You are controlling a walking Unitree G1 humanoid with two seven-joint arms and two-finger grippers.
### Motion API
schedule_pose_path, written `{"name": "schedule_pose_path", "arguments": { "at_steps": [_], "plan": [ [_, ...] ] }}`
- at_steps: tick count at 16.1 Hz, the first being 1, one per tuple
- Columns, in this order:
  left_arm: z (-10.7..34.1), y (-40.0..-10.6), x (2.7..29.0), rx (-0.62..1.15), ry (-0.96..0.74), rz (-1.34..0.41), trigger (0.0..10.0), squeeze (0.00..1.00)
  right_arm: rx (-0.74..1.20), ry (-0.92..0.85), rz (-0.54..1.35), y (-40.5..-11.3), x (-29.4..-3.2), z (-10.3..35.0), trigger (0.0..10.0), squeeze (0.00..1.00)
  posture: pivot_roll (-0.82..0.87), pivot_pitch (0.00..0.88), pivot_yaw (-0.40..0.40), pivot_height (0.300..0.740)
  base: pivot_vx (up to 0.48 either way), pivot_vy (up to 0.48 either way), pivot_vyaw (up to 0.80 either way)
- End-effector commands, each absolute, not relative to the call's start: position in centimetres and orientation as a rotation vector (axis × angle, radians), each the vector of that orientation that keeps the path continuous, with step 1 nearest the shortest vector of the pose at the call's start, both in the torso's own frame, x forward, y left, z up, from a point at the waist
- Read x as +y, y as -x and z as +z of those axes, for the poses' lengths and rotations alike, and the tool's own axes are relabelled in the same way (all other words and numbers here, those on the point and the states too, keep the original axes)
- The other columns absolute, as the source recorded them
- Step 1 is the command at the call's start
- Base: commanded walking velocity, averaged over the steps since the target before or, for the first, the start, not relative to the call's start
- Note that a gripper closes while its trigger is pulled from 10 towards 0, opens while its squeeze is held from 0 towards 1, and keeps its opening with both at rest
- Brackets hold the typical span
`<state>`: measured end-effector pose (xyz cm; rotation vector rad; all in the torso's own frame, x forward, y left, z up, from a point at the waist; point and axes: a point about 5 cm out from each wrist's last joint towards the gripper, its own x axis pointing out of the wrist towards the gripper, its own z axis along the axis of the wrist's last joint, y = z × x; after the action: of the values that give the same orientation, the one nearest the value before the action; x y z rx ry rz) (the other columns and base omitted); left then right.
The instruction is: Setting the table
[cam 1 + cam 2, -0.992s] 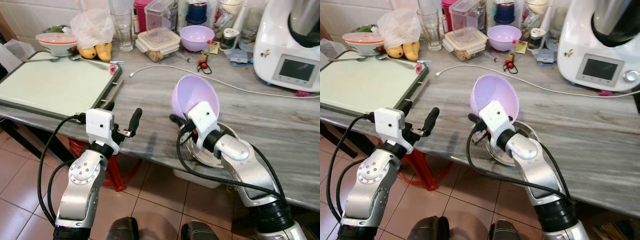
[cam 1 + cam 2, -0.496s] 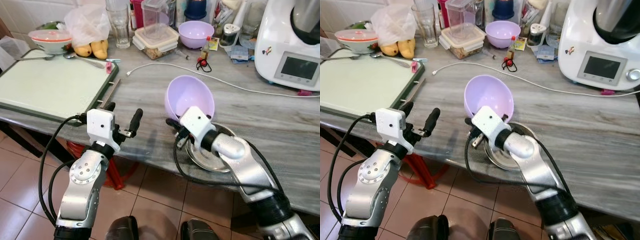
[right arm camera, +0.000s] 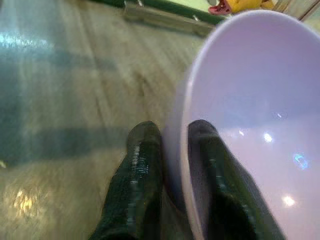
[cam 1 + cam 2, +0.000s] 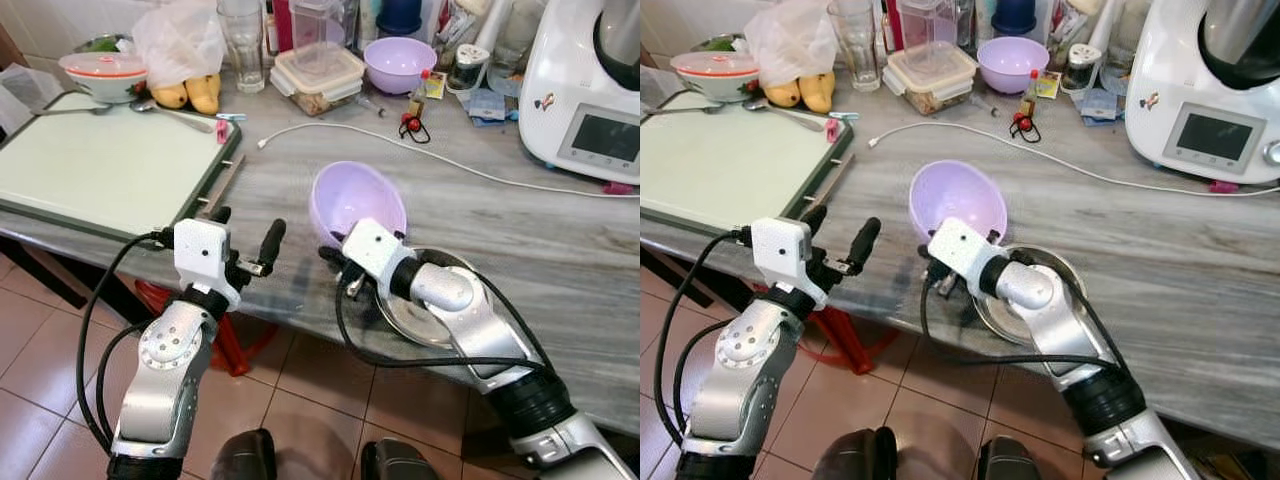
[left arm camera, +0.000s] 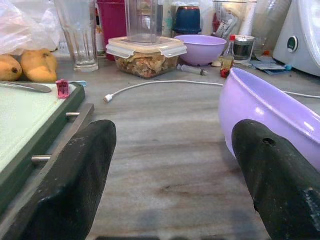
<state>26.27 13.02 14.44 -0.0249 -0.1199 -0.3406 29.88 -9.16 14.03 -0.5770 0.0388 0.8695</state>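
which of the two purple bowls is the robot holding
The nearer purple bowl, tilted at the counter's front edge: the right gripper pinches its rim. The other bowl sits upright among the clutter at the back.

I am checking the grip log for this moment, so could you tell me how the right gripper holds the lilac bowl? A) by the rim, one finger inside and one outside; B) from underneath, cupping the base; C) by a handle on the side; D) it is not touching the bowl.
A: in the right wrist view the right gripper has one black finger on either side of the bowl wall.
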Motion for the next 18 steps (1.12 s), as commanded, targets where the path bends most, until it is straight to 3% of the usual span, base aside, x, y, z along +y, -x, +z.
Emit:
{"name": "schedule_pose_path", "arguments": {
  "at_steps": [1,4,9,18],
  "plan": [
    [14.5,-26.1,13.0,-0.116,0.015,-0.346,10.0,0.00,0.051,0.594,0.888,-29.5,-9.3,14.1,10.0,1.00,-0.01,0.137,0.025,0.740,0.000,0.000,0.00],
    [14.6,-26.4,13.3,-0.119,0.000,-0.342,10.0,0.00,0.126,0.635,0.870,-29.0,-10.9,14.8,10.0,1.00,-0.02,0.127,0.029,0.740,0.000,0.000,0.00],
    [14.6,-26.7,13.1,-0.123,0.002,-0.349,10.0,0.00,0.104,0.647,0.849,-29.3,-11.2,16.5,10.0,1.00,-0.03,0.106,0.027,0.740,0.000,0.000,0.00],
    [13.4,-26.5,13.8,-0.049,0.040,-0.272,10.0,0.00,0.021,0.354,0.645,-27.6,-11.5,17.6,10.0,1.00,-0.04,0.108,0.029,0.740,0.000,0.000,0.00]
  ]
}}
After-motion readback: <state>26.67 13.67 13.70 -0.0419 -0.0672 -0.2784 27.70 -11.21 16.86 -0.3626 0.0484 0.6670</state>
